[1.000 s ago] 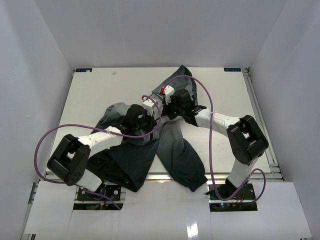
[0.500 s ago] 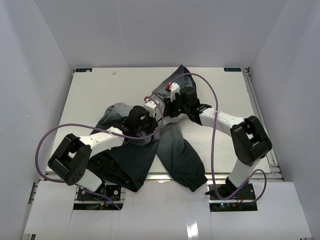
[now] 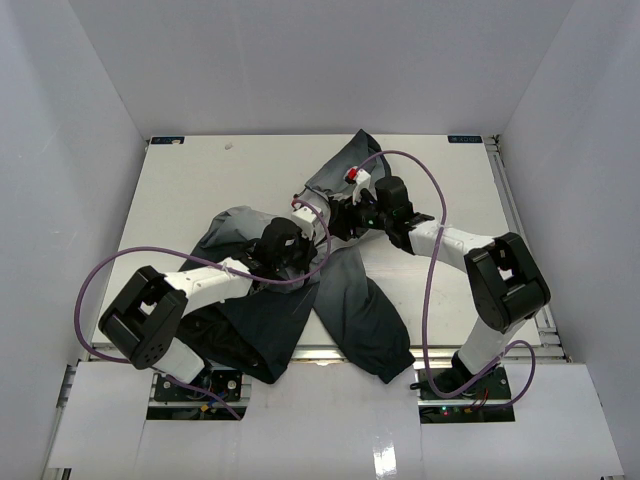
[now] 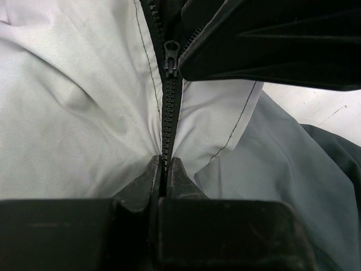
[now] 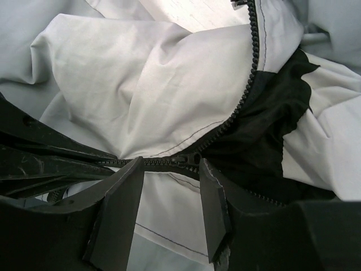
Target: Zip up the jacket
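Note:
The dark jacket (image 3: 345, 305) lies crumpled in the middle of the table, its pale grey lining (image 5: 130, 73) turned up. My left gripper (image 4: 164, 164) is shut on the closed stretch of the zipper (image 4: 167, 113), below the slider (image 4: 171, 59). In the top view it sits at the jacket's centre (image 3: 303, 238). My right gripper (image 5: 169, 169) is open, one finger on each side of the slider (image 5: 189, 159) without gripping it. Beyond the slider the zipper teeth (image 5: 248, 84) run apart and unjoined. The right gripper (image 3: 340, 215) faces the left one closely.
White walls close in the table (image 3: 200, 180) on three sides. Purple cables (image 3: 425, 260) loop from both arms over the jacket. A metal rail (image 3: 520, 240) runs along the table's right edge. A sleeve (image 3: 365, 330) hangs toward the near edge.
My right gripper has opened and let go of the zipper slider, and its wrist has shifted a little back and right. The left gripper keeps its grip in place.

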Tool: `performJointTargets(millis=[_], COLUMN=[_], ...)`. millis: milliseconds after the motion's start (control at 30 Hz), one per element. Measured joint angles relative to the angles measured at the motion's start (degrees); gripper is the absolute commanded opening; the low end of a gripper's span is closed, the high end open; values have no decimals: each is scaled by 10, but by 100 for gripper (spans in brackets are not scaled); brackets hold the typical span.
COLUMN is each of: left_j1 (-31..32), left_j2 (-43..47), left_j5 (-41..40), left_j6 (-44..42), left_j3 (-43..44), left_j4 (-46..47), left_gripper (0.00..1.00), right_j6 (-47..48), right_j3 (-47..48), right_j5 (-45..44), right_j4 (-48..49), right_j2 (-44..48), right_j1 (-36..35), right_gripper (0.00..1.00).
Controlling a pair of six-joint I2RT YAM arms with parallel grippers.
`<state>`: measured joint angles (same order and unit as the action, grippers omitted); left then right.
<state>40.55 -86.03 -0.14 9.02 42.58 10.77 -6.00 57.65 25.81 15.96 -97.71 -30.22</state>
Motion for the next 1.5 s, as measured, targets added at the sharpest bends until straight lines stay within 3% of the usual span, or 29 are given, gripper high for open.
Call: performJointTargets(millis=[367, 700, 833, 1233, 1300, 1400, 1500], left_j1=[2, 2, 2, 2, 2, 2, 2], left_j2=[0, -9, -9, -9, -9, -9, -9], left_j5=[-9, -10, -11, -14, -14, -15, -16], left_j6=[0, -1, -2, -1, -1, 0, 0], left_j3=[-3, -3, -3, -3, -3, -3, -3], left_j4=[4, 8, 9, 8, 8, 8, 9], left_gripper=[0, 0, 0, 0, 0, 0, 0], right_j6=[-30, -45, -51, -57, -57, -58, -57], right_j3=[0, 1, 1, 0, -2, 0, 8], right_j5=[31, 49, 58, 81, 84, 95, 105], right_j4=[23, 52, 62, 94, 101, 102, 102], right_j2=[-56, -72, -74, -74, -74, -77, -88], right_j1=[13, 18, 23, 24, 24, 24, 24], right_gripper=[47, 23, 8, 8, 12, 25, 27])
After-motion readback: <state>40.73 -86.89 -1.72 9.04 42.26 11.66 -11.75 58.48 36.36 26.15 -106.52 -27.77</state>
